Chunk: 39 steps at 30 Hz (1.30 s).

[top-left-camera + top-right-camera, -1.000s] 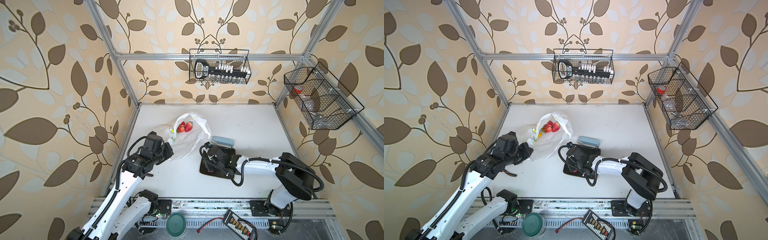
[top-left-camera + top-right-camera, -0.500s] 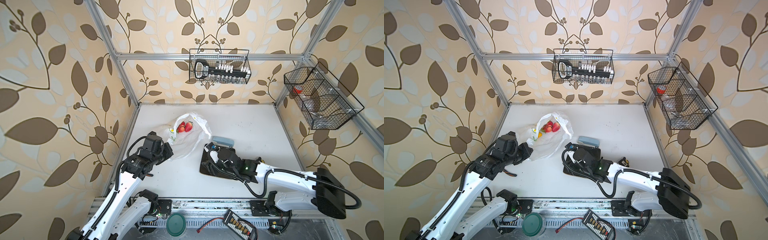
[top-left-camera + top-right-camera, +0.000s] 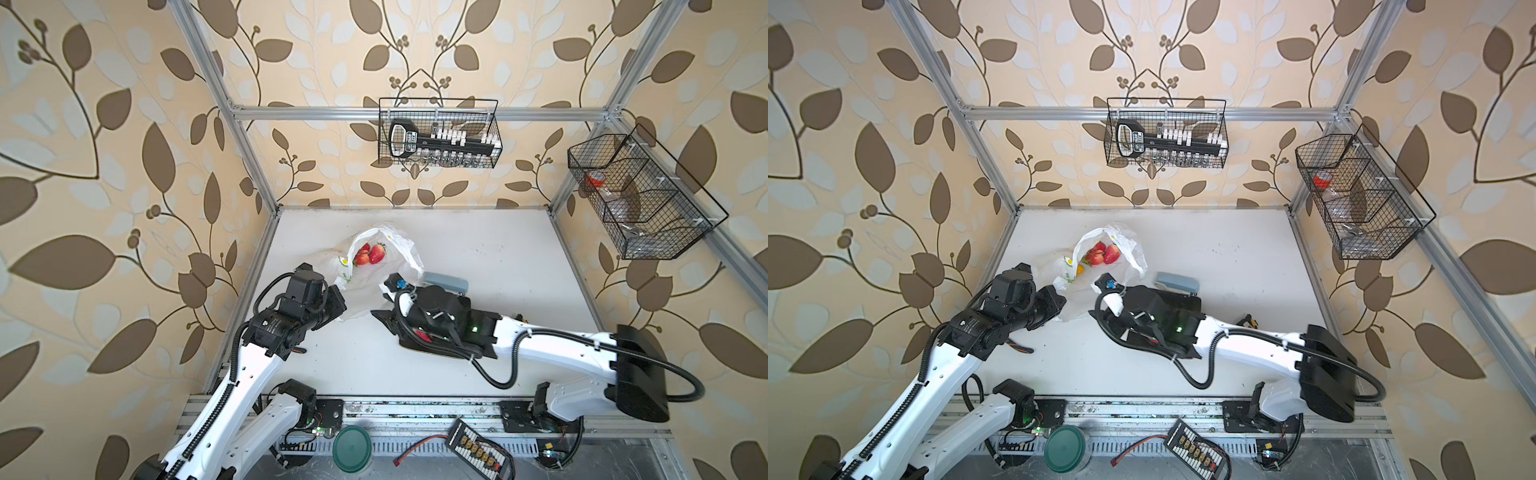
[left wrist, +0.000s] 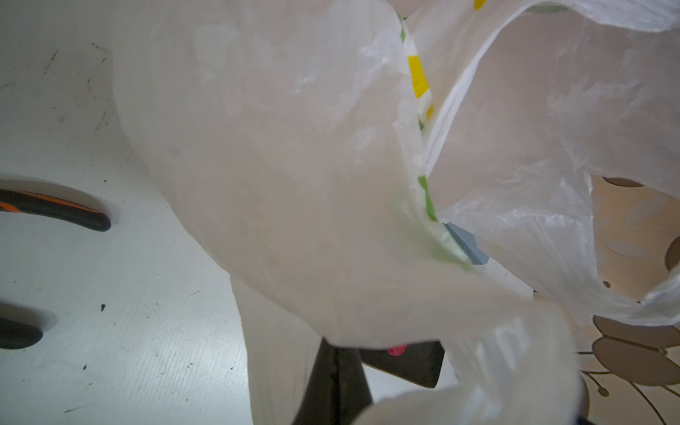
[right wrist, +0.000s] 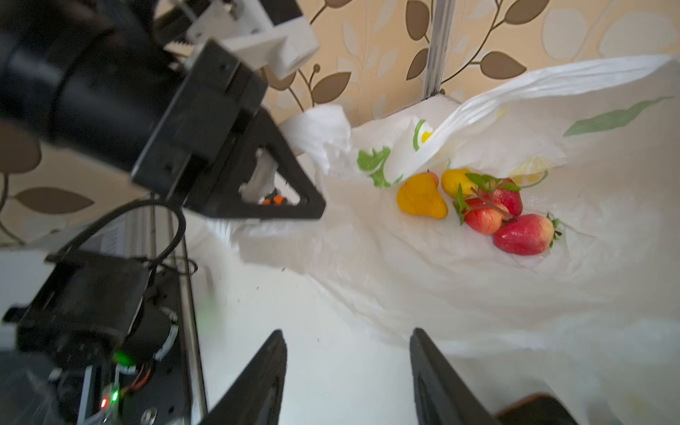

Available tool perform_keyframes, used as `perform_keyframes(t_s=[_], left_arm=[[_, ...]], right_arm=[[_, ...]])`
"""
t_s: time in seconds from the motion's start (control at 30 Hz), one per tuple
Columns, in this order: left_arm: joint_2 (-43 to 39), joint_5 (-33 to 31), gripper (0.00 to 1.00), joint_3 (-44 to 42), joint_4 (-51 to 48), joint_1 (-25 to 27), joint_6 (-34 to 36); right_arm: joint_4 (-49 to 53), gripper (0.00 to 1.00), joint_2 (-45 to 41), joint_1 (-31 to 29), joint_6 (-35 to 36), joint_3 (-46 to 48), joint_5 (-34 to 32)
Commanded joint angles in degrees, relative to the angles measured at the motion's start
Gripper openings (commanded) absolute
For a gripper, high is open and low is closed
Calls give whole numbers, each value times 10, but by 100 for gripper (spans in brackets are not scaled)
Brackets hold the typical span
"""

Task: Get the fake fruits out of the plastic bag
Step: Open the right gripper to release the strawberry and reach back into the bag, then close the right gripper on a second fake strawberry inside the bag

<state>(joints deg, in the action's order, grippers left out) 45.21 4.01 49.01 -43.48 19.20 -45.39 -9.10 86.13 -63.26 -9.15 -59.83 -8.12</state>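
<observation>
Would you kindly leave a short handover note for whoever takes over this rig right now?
Left claw: shut on an edge of the plastic bag, holding its mouth open.
Right claw: open and empty, facing the bag's mouth.
Fake fruits: strawberries, a yellow pear and a green sprig lie together inside the bag.
Done: a small red piece lies on the black tray, probably one fruit already out.
Left: lift the other fruits out of the bag.
</observation>
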Motion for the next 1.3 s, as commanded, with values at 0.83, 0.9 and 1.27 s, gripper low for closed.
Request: perform_keyframes(t_s=[0.83,0.9,1.27], left_arm=[[-37,9,0,18,-29,7,-20],[-37,15,0,17,-31,7,-20],[-40,52,0,15,-44,7,-14]], right_arm=[[141,70,476,142,-421,-415,-205],[137,72,490,149,-432,-427,-204],[91,73,561,180,-458,-497,-192]])
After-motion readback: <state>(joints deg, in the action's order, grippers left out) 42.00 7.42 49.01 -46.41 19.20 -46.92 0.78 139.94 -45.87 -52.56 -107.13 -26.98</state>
